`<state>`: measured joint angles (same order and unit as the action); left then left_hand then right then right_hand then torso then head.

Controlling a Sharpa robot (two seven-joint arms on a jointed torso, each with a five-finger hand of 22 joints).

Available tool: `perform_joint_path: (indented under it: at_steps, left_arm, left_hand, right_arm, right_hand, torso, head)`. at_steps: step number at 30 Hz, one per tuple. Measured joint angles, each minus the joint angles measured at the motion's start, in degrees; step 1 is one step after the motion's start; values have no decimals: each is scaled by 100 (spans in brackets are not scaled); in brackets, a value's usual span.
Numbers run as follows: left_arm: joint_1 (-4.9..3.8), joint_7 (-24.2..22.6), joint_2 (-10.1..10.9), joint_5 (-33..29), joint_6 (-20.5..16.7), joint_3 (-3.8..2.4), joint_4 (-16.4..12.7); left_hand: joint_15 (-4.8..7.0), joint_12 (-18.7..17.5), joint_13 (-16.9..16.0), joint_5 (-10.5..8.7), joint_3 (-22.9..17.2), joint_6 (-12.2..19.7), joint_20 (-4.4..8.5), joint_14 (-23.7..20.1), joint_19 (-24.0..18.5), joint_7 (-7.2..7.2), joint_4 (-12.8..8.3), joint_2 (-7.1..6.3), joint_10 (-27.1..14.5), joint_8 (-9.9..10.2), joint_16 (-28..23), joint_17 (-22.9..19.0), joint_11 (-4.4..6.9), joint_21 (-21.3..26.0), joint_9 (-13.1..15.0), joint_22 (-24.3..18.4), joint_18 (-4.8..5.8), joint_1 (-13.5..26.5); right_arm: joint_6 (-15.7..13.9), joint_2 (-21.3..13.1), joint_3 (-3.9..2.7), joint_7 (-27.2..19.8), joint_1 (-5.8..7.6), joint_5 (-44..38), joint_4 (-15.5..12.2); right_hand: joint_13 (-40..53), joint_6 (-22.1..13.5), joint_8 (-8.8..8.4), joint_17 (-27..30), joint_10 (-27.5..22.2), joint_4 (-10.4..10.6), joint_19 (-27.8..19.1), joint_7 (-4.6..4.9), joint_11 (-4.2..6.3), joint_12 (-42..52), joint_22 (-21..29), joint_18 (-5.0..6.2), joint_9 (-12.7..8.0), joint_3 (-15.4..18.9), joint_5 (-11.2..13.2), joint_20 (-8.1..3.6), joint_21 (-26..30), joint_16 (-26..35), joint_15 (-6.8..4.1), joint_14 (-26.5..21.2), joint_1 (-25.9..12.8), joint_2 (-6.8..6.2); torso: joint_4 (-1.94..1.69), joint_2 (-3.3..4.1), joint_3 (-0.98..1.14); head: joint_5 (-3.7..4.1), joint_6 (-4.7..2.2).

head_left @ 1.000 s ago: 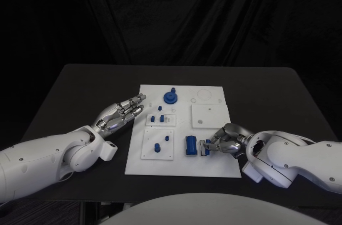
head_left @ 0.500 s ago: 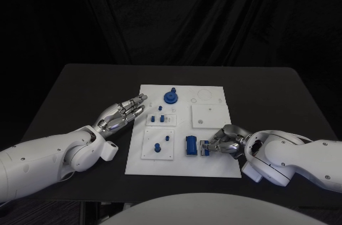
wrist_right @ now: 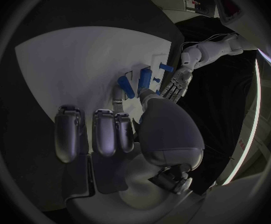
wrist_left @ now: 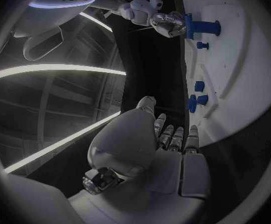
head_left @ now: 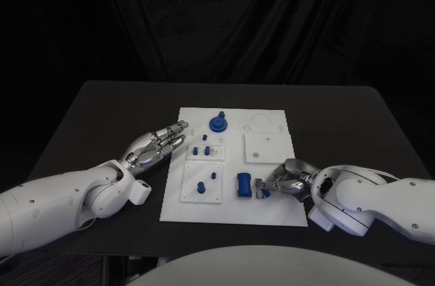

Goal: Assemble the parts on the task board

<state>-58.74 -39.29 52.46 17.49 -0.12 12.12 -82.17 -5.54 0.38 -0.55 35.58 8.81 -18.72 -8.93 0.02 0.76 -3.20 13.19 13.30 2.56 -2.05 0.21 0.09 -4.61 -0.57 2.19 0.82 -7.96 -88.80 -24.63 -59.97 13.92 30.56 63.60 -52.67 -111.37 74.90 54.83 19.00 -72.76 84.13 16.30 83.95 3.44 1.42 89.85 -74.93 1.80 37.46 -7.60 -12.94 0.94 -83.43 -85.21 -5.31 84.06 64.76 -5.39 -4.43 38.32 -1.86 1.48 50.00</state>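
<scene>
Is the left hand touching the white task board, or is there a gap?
Apart. In the head view the left hand reaches just over the task board's edge, but it is held well above the board.

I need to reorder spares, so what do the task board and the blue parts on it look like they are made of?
The task board looks like matte white plastic, possibly painted sheet: flat, even, no glare. The blue parts look like moulded or printed plastic: uniform saturated colour with a dull sheen. Neither can be confirmed by sight alone.
</scene>
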Motion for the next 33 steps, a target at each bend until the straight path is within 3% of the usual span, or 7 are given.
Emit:
perform_joint_path:
  at_steps: [8,19,28,31,33]
  left_arm:
    - [7,0,-5,0,14,0,16]
    - [17,1,-6,1,30,0,21]
    - [25,1,-19,1,43,0,34]
    - [26,1,-23,1,51,0,34]
    - [27,1,-23,1,57,0,34]
  left_hand:
    - [0,0,0,0,0,18,0,0,0,-18,0,0,0,0,0,0,0,0,0,0,0,0]
    - [-41,0,0,0,-16,-33,-12,0,12,-111,-16,0,0,0,0,-3,0,0,1,0,0,0]
    - [-40,0,0,0,-31,-33,-21,0,21,-111,-30,0,0,0,0,-4,0,0,5,-1,0,0]
    - [-40,0,0,0,-31,-33,-21,0,21,-111,-31,0,0,0,0,-4,0,0,5,-1,0,0]
    - [-40,0,0,0,-31,-33,-21,0,21,-111,-31,0,0,0,0,-4,0,0,5,-1,0,0]
  right_arm:
    - [-31,-26,0,-12,0,-62,2]
    - [-82,-131,1,-27,1,-93,-15]
    - [-11,-158,1,-12,1,-101,-20]
    - [46,-163,1,-1,1,-117,-14]
    - [88,-172,1,8,1,-152,-11]
  right_hand:
    - [0,-21,82,-3,0,29,0,-21,0,0,0,0,-5,305,84,0,0,0,0,0,-319,131]
    - [0,-21,141,-3,0,37,0,-21,0,0,1,0,-10,469,-34,0,0,-20,0,0,-501,307]
    - [0,-51,168,63,0,-34,0,-51,0,0,2,0,-10,572,-168,0,12,-20,0,0,-362,319]
    - [0,-211,168,125,0,-111,0,-15,0,0,2,0,-28,648,-256,0,66,-19,0,0,-119,272]
    - [0,-489,101,180,-11,-162,8,53,-74,0,2,0,-82,699,-256,31,113,-19,67,-3,0,238]
  torso:
    - [0,-3,3]
    - [3,-3,6]
    - [3,-3,8]
    - [3,-4,8]
    - [3,-5,8]
  head:
    - [-9,0]
    - [-26,0]
    - [-13,0]
    - [-16,0]
    - [-25,0]
